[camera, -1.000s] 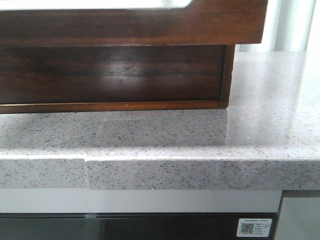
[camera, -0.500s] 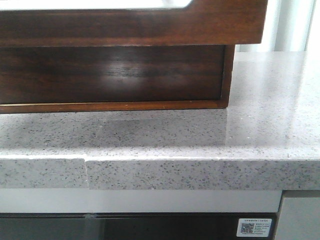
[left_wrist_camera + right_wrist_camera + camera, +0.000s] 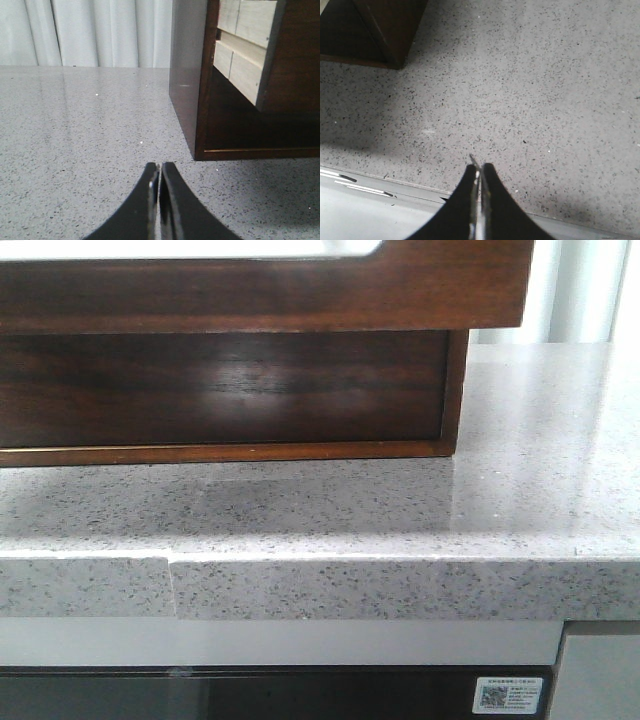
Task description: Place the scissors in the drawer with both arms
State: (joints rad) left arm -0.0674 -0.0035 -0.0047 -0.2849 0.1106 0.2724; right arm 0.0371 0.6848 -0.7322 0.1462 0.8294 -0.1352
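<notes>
The drawer (image 3: 300, 290) fills the top of the front view: a dark reddish-brown glossy front with a pale patch on its upper edge, standing out ahead of the cabinet. In the left wrist view its pale wooden side (image 3: 245, 50) juts from the cabinet (image 3: 187, 75). My left gripper (image 3: 159, 166) is shut and empty, low over the counter just before the cabinet's corner. My right gripper (image 3: 479, 167) is shut above the counter's front edge, with a thin grey sliver poking out at its tips; I cannot tell what it is. The scissors are out of view.
The cabinet stands on a speckled grey stone counter (image 3: 400, 510), with a lower dark panel (image 3: 220, 390) under the drawer. The cabinet's corner (image 3: 390, 30) shows in the right wrist view. White curtains (image 3: 90, 30) hang behind. A dark appliance front (image 3: 300, 695) lies below the counter.
</notes>
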